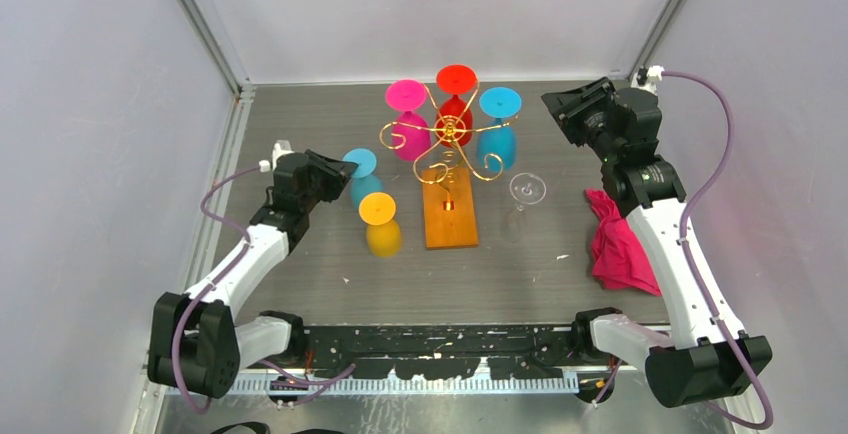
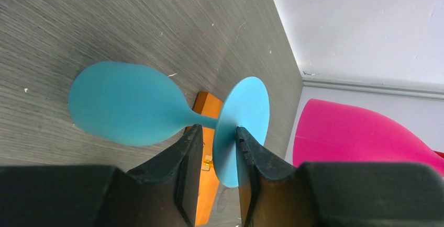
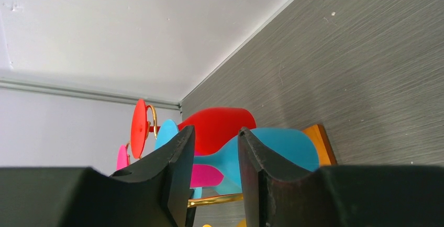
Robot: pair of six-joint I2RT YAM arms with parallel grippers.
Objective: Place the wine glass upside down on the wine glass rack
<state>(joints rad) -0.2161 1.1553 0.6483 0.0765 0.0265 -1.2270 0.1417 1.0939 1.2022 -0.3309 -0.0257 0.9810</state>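
Note:
A blue wine glass (image 1: 362, 176) stands upside down on the table, left of the wine glass rack (image 1: 450, 149) with its gold wire arms and orange wooden base. My left gripper (image 1: 340, 176) straddles the rim of this glass's foot (image 2: 246, 106). The right finger (image 2: 248, 151) lies against the foot, and a gap shows at the left finger (image 2: 188, 154), so the jaws stand open. Pink (image 1: 408, 119), red (image 1: 455, 104) and blue (image 1: 498, 124) glasses hang on the rack. My right gripper (image 1: 560, 104) hovers open and empty at the back right, facing the rack (image 3: 214, 200).
A yellow glass (image 1: 381, 224) stands upside down just in front of the blue one. A clear glass (image 1: 525, 196) stands right of the rack's base (image 1: 450, 219). A crumpled pink cloth (image 1: 618, 239) lies under the right arm. Walls close in the back and sides.

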